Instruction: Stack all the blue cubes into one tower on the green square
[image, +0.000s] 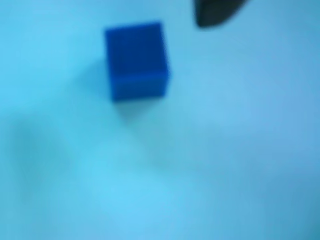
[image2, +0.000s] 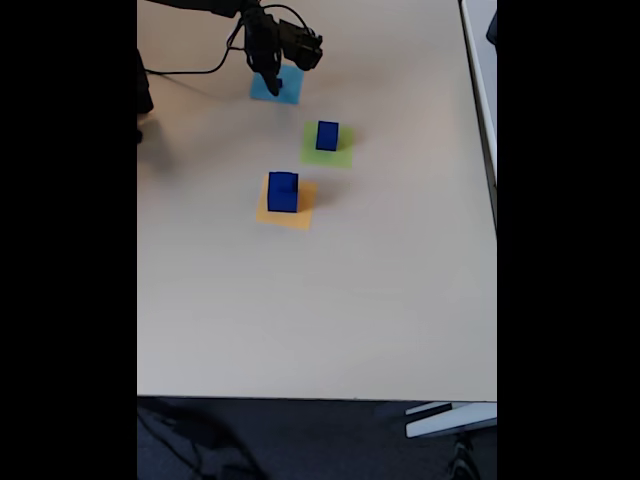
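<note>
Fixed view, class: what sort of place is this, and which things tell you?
Probably an office or lab workbench: a plain beige table, dark carpet below its edge, and a cabled robot arm over coloured paper squares bearing blue cubes.

Matt, smooth dark-blue cubes (image2: 283, 192) on thin paper-like squares; smooth, pale, low-sheen table (image2: 330, 310).
</note>
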